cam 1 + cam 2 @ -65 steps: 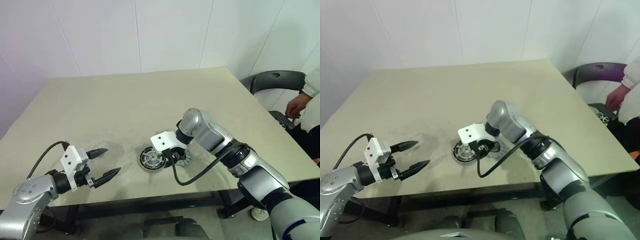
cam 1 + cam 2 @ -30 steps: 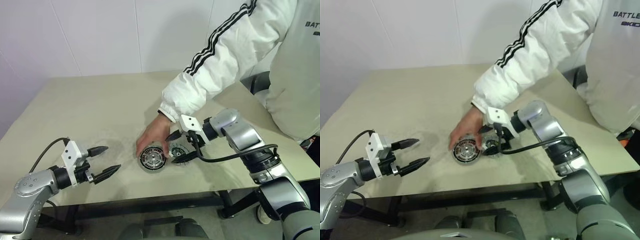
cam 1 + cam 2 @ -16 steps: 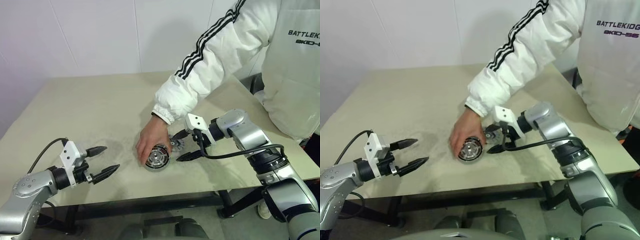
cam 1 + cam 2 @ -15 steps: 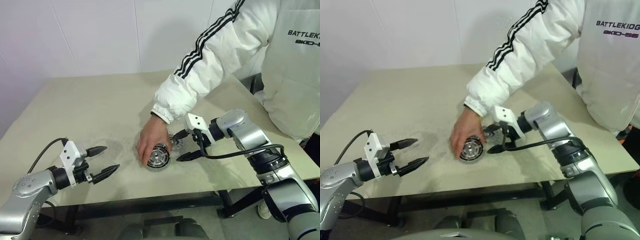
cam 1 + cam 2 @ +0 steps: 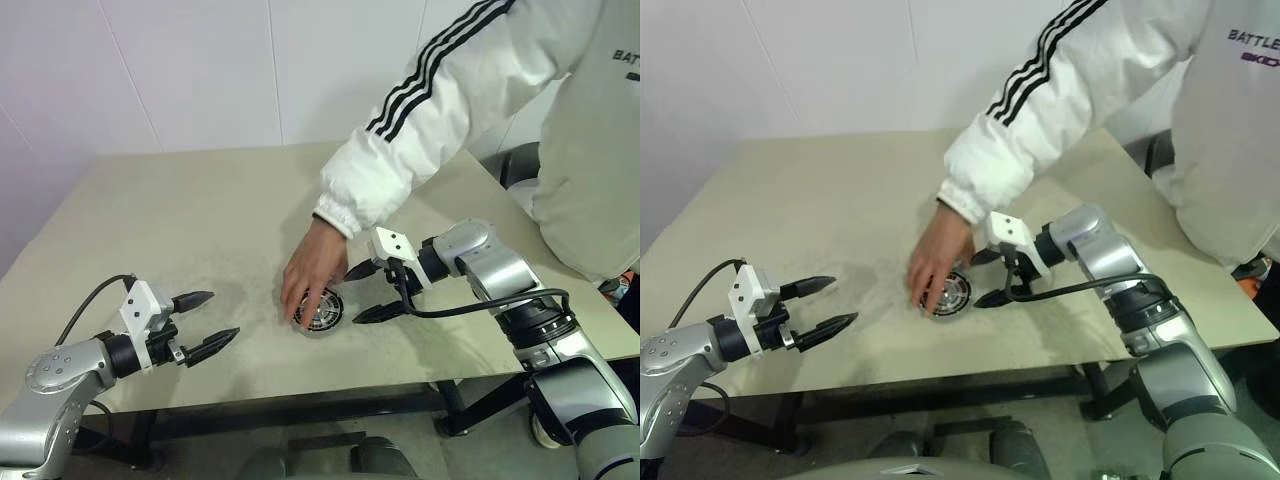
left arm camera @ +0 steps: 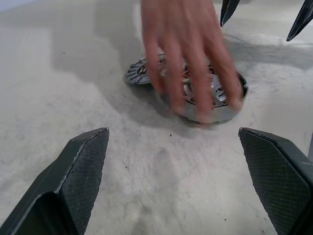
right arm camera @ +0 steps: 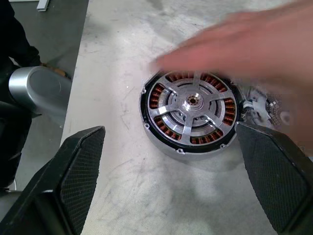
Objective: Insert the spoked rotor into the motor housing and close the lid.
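Right wrist view shows the motor housing point(image 7: 191, 115) at mid-frame on the table point(image 5: 180, 210), squarely between the right gripper point(image 5: 367, 291)'s widely spread fingers, the spoked rotor point(image 7: 190, 101) seemingly seated over its copper windings. A person's hand point(image 5: 312, 268) covers its far side. The left gripper point(image 5: 203, 322), equally spread and empty, sits at lower left, well apart, so the right arm is nearer.

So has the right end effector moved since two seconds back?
Yes. The right end effector has pulled back off the motor housing, toward the table's right edge, open.
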Controlling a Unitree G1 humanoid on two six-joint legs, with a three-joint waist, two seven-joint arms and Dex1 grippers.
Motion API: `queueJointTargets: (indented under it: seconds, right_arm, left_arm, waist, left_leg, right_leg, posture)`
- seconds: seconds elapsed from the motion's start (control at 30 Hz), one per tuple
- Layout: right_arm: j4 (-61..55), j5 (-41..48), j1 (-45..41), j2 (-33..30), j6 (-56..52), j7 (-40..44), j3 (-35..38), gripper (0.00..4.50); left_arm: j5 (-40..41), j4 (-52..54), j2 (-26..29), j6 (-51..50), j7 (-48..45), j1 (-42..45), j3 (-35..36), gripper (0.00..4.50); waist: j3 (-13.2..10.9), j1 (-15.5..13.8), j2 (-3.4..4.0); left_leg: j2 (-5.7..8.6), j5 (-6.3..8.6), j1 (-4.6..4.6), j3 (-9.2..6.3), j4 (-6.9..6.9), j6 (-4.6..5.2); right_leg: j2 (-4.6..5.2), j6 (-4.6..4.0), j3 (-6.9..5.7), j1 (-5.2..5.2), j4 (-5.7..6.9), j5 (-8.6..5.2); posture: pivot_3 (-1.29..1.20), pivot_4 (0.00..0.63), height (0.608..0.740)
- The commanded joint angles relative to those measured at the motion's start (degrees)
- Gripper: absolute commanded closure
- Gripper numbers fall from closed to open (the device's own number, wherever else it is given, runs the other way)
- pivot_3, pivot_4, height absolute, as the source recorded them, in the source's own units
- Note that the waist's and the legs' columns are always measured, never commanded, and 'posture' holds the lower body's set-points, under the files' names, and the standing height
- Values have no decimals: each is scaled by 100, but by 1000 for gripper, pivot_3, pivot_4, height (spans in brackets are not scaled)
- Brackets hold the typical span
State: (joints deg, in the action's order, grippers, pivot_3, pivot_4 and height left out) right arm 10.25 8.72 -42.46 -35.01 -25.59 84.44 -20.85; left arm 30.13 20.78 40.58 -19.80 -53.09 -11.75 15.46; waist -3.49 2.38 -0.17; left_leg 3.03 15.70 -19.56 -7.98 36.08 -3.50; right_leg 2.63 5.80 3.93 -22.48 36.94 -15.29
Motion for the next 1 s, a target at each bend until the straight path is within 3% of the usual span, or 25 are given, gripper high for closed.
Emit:
queueJointTargets:
  seconds: [0.03, 0.27, 0.4, 0.8, 1.0]
  right_arm:
    - [-200, 76, -112, -74, 47, 72, 74, 39]
    - [-198, -76, -202, -107, 456, 366, -173, 39]
    - [-53, -544, -389, -172, 1270, 598, -556, 39]
    - [2126, -2515, -1644, 612, 5713, -480, -1519, 39]
    - [3012, -3026, -2031, 854, 6873, -862, -1789, 39]
  left_arm:
    - [68, 157, 82, -13, 27, 22, 168, 0]
    - [85, 163, 97, -25, 38, 26, 186, 0]
    - [100, 181, 87, -7, 58, 49, 214, 0]
    - [120, 336, 16, -18, 174, -72, 178, 0]
    - [126, 429, -18, 6, 243, -212, 234, 0]
  waist:
    - [0, 0, 0]
    - [0, 0, 0]
    - [-1, 6, 1]
    - [-3, 5, 0]
    - [-3, 13, -1]
  left_leg:
    - [0, 0, 0, 0, 0, 0]
    - [0, 0, 0, 0, 0, 0]
    - [0, 0, 0, 1, 1, 0]
    - [0, 0, 3, 0, -3, 0]
    - [2, 0, 4, -1, -5, 0]
  right_leg:
    - [0, 0, 0, 0, 0, 0]
    - [0, 1, 0, 0, 0, 0]
    - [0, 1, 0, 0, 0, -1]
    - [-1, -20, 1, 0, 2, 14]
    - [1, -23, 2, 1, 1, 14]
  posture:
    - [0, 0, 740]
    - [0, 0, 740]
    - [0, 0, 740]
    - [0, 0, 740]
    - [0, 0, 740]
